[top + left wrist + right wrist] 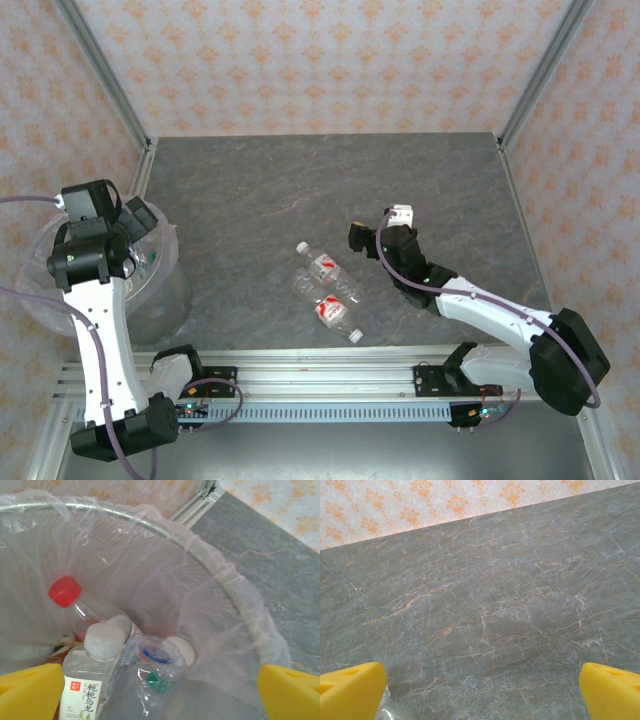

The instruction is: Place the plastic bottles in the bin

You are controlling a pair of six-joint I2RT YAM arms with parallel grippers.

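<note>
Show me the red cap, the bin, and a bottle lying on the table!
red cap (65, 591): left wrist view, middle of the cap.
bin (150, 521): left wrist view, on its bag-covered rim.
loose bottle (330, 310): top external view, on its red-white label.

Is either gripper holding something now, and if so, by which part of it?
Nothing is held. The left gripper is open over the bin, and the right gripper is open over the table.
</note>
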